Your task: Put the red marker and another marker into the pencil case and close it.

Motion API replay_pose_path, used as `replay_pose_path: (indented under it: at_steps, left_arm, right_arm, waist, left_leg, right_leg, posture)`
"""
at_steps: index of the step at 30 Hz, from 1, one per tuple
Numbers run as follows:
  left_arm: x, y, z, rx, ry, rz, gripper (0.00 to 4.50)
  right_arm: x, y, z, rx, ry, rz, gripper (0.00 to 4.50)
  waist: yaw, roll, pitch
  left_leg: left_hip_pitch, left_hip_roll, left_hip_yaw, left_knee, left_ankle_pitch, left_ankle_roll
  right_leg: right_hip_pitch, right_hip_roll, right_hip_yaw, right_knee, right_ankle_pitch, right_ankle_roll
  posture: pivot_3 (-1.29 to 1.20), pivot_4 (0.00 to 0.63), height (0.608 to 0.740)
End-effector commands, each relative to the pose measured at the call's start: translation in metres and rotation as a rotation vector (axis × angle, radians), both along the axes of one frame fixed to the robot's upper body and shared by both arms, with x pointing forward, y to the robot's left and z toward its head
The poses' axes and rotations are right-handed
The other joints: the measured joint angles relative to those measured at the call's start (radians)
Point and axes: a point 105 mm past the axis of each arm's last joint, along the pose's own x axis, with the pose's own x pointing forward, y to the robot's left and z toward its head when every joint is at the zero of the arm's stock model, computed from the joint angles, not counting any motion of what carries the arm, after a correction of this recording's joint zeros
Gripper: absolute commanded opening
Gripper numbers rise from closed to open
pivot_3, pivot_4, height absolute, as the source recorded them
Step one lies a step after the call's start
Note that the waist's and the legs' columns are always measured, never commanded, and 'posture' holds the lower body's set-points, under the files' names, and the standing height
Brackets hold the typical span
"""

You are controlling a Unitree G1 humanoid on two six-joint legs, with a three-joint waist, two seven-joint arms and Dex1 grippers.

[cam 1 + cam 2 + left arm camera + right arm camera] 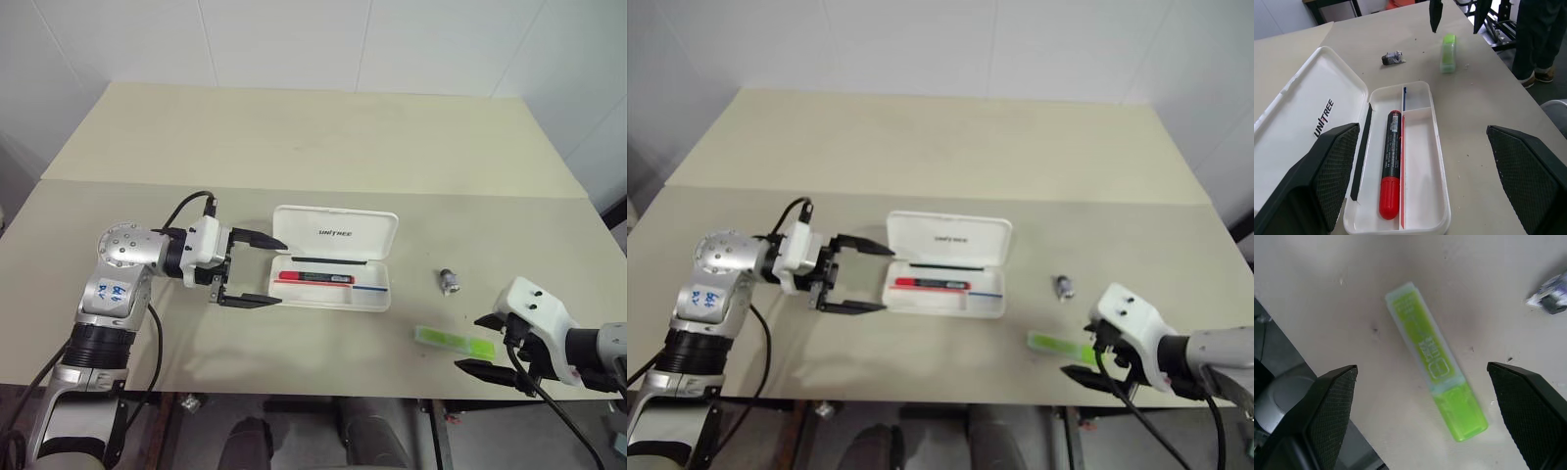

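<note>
On the raised lid of the pencil case (pixel 333 235) we read "UNITREE". The case lies open on the table (pixel 294 137), and the red marker (pixel 313 278) lies in its tray. Our left gripper (pixel 257 269) stands wide and empty just beside the case's end. Our right gripper (pixel 482 344) hangs spread wide, holding nothing, by the green highlighter (pixel 1435 360), whose small print we cannot read.

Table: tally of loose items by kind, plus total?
Markers: 2, the red marker lying in the case and the green highlighter on the table.
Cases: 1, the white pencil case, lid open.
Small grey object, too small to identify: 1.
Total: 4.
</note>
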Motion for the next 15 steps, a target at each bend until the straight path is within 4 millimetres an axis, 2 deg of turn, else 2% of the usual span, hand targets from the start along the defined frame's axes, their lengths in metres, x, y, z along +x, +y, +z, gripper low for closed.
replay_pose_path:
  at_steps: [1,8,11,15]
  left_arm:
    - [0.000,0.006,0.015,-0.009,-0.070,0.006,4.48]
    - [-0.003,0.017,0.020,0.010,-0.097,0.035,4.48]
    - [-0.003,0.019,0.021,0.013,-0.103,0.043,4.50]
    - [-0.003,0.022,0.022,0.013,-0.113,0.058,4.50]
  right_arm:
    - [0.009,-0.009,-0.003,-0.062,-0.024,0.056,4.50]
    - [0.024,-0.013,-0.021,-0.085,0.023,0.131,4.50]
    - [0.029,-0.016,-0.026,-0.112,0.034,0.149,3.90]
    - [0.031,-0.011,-0.023,-0.123,0.039,0.203,2.44]
  waist:
    - [-0.001,0.000,0.000]
    - [-0.002,0.000,0.000]
    - [-0.002,0.000,0.000]
    - [-0.002,0.000,0.000]
  left_leg:
    - [0.000,0.000,0.000,0.000,0.000,0.000]
    - [0.000,0.000,0.001,0.000,0.000,0.000]
    - [0.000,0.000,0.001,0.000,0.000,0.000]
    - [0.001,0.000,0.001,0.000,0.000,0.000]
  right_leg:
    - [0.000,0.000,0.000,0.000,0.000,0.000]
    - [0.000,0.000,0.000,0.000,0.000,0.000]
    - [0.000,0.000,0.000,0.000,0.000,0.000]
    - [0.000,0.000,0.000,0.000,0.000,0.000]
  posture:
    - [0.00,0.150,0.740]
    - [0.00,0.150,0.740]
    - [0.00,0.150,0.740]
    - [0.00,0.150,0.740]
